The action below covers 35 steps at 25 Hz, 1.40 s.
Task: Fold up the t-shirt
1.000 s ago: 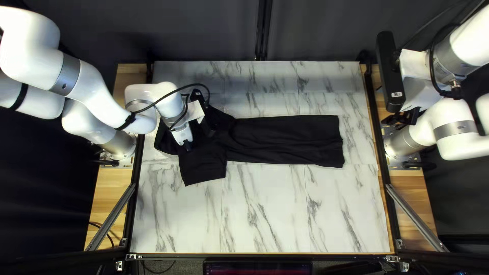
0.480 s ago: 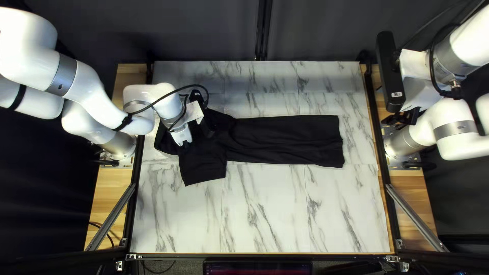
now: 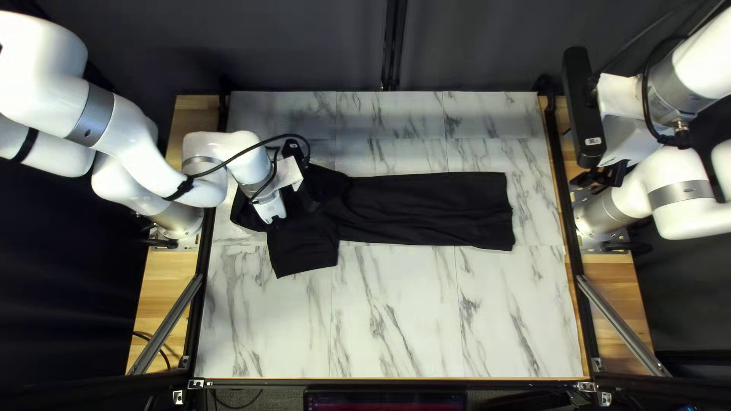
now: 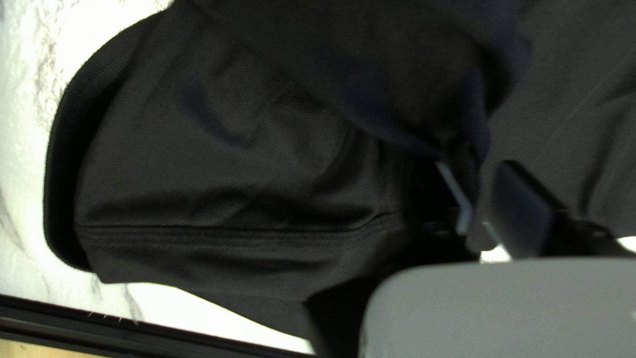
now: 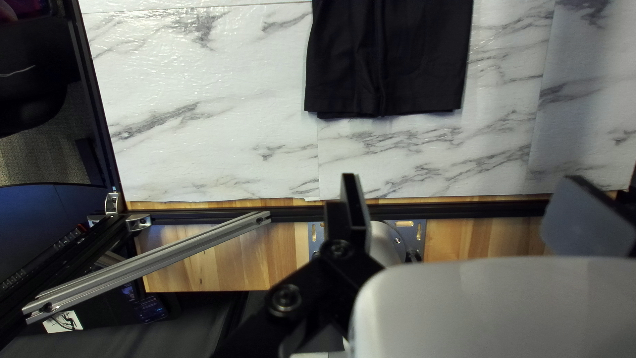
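At the left of the top left view, the left gripper [image 3: 276, 219] is low over the upper part of the black t-shirt [image 3: 426, 209]. Whether it is open or closed on the fabric, I cannot tell, because its black parts are mixed with the dark folds. Near it the sleeve [image 3: 303, 251] sticks out toward the near edge of the table [image 3: 396, 335]. From there the body lies as a long narrow strip toward the right, so I judge that the lengthwise fold is mostly made (perhaps from both sides). Left to do, as it seems: bring in the sleeve, tidy the bunched shoulder end, then fold the strip across its length.

The right gripper [image 5: 464, 178] is beyond the bottom end of the shirt, with its fingers wide apart and nothing between them.

The left wrist view shows a stitched seam [image 4: 245, 233] and a rounded cloth edge [image 4: 59, 172] (a sleeve or a collar, I am not sure), which the left arm mostly covers in the top left view. The right wrist view shows the hem [image 5: 384, 109] with one layer peeking out under another; from above, these layers are hard to separate.
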Available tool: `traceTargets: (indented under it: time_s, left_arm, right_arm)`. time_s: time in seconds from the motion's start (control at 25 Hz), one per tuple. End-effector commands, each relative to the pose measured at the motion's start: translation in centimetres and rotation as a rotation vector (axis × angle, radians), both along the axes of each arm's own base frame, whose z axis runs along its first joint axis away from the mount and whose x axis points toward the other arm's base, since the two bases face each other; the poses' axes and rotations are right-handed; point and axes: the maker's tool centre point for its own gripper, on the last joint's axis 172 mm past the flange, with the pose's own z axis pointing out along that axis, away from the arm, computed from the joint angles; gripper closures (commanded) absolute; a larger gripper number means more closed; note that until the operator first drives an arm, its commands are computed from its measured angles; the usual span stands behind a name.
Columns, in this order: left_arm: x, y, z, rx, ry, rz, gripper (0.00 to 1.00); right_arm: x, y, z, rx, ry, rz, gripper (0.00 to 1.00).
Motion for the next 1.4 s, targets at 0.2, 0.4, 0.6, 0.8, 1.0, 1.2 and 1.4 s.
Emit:
traceTargets:
  time_s: [0.2, 0.4, 0.6, 0.8, 1.0, 1.2, 1.4]
  left_arm:
    - [0.4, -0.1, 0.6, -0.002, 0.007, -0.011, 0.0]
    - [0.2, 0.7, 0.8, -0.002, 0.021, -0.015, 0.0]
    - [0.0, 1.0, 0.7, 0.014, 0.064, -0.028, 0.13]
    - [-0.2, 1.1, 0.9, 0.026, 0.104, -0.036, 0.73]
    - [-0.3, 1.4, 0.5, 0.02, 0.124, -0.033, 0.96]
    - [-0.4, 1.4, 0.2, 0.0, 0.136, -0.026, 1.0]
    - [-0.4, 0.8, 0.8, -0.005, 0.13, -0.022, 1.0]
  right_arm:
    - [0.0, 0.0, 0.0, 0.0, 0.0, 0.0, 0.0]
    - [0.0, 0.0, 0.0, 0.0, 0.0, 0.0, 0.0]
    - [0.0, 0.0, 0.0, 0.0, 0.0, 0.0, 0.0]
    - [0.0, 0.0, 0.0, 0.0, 0.0, 0.0, 0.0]
    - [0.0, 0.0, 0.0, 0.0, 0.0, 0.0, 0.0]
    - [0.0, 0.0, 0.0, 0.0, 0.0, 0.0, 0.0]
    - [0.0, 0.0, 0.0, 0.0, 0.0, 0.0, 0.0]
